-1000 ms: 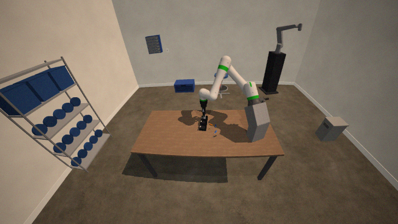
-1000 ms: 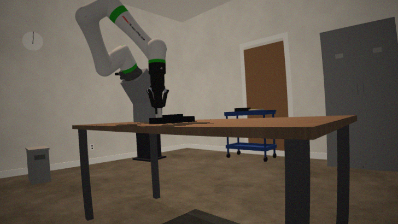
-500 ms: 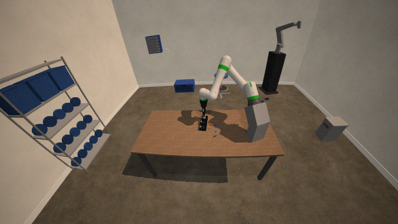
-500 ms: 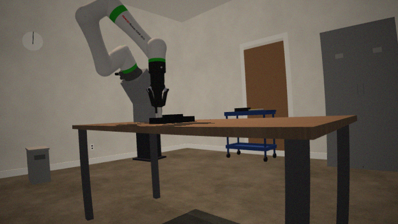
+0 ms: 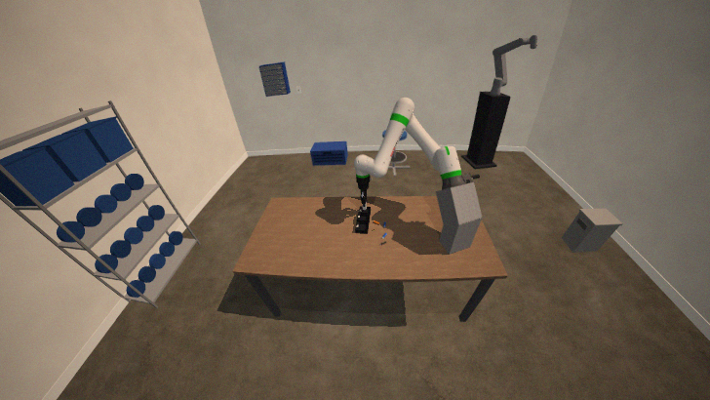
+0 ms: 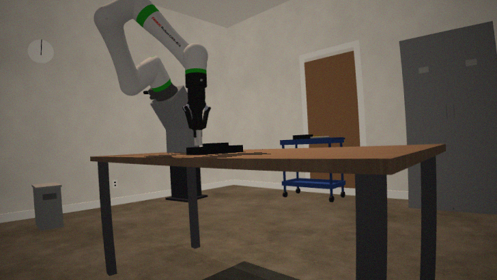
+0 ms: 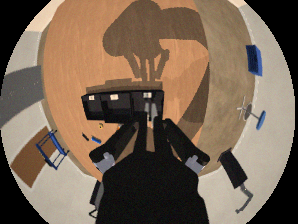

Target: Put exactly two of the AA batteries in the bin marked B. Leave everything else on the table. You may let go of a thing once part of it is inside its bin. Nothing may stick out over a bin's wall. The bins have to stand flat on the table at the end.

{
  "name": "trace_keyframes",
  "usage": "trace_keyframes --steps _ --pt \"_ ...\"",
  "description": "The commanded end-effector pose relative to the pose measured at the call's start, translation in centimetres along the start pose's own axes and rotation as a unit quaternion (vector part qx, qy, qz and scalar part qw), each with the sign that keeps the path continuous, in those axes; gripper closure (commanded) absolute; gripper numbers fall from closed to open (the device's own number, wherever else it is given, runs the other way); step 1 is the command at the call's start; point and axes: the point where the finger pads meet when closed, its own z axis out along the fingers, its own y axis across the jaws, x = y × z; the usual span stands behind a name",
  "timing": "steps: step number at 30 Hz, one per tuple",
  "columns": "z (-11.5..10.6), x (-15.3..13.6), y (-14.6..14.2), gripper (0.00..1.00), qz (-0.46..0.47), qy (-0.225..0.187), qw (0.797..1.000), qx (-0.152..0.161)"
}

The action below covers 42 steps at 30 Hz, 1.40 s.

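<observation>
Wooden table [image 5: 307, 253] [image 6: 334, 154] [image 7: 70, 65], three black bins [image 5: 362, 225] [image 6: 214, 150] [image 7: 131, 107], one gripper [image 5: 364, 207] [image 6: 198, 144] [image 7: 149, 108], apparently closed

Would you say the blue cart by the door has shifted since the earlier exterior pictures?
No. The blue cart stands where it did, in front of the brown door, with no visible shift against the door's frame.
</observation>
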Motion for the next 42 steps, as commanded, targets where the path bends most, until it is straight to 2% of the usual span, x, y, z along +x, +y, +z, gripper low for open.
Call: trace_keyframes --steps 1,4,12,15,19,21,34,38,42 --pt "-0.4 0.0 0.0 0.95 0.0 0.0 1.0 0.0" --pt "-0.6 0.0 0.0 0.95 0.0 0.0 1.0 0.0" --pt "-3.7 0.0 0.0 0.95 0.0 0.0 1.0 0.0" --pt "-3.7 0.0 0.0 0.95 0.0 0.0 1.0 0.0" --pt "-3.7 -0.2 -2.0 0.95 0.0 0.0 1.0 0.0" --pt "-3.7 -0.2 -2.0 0.95 0.0 0.0 1.0 0.0" --pt "-3.7 -0.9 -8.4 0.95 0.0 0.0 1.0 0.0" --pt "-3.7 -0.9 -8.4 0.95 0.0 0.0 1.0 0.0" --pt "-2.6 -0.9 -8.4 0.95 0.0 0.0 1.0 0.0"
